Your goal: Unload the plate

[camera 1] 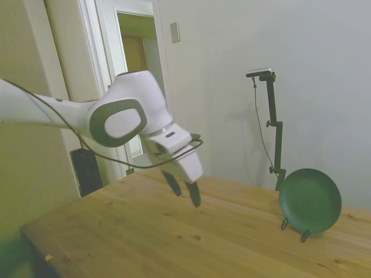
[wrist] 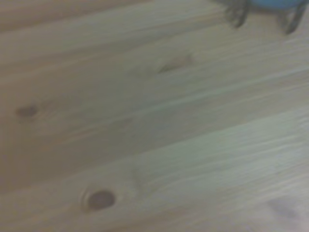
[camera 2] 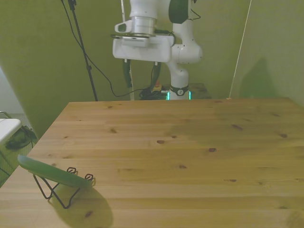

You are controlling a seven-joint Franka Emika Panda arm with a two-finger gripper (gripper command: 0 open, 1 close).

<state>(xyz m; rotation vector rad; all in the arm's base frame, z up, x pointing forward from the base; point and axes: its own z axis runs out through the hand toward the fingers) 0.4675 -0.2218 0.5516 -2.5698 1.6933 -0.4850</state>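
The dark green plate (camera 1: pixel 310 200) leans almost upright in a thin black wire stand (camera 1: pixel 294 230) at the side view's right end of the table. From the front it shows edge-on as the plate (camera 2: pixel 50 172) at the front view's lower left, on its stand (camera 2: pixel 59 189). My gripper (camera 1: pixel 185 189) hangs open and empty above the table, well short of the plate. It appears as the gripper (camera 2: pixel 141 75) over the table's far edge, left of centre in the front view. The wrist view catches the stand's feet (wrist: pixel 263 17) and blurred wood.
The wooden table (camera 2: pixel 190 156) carries nothing but the plate and stand. An open doorway (camera 1: pixel 142 87) lies behind the arm in the side view. Cables and a thin pole (camera 2: pixel 80 42) stand behind the table's far edge.
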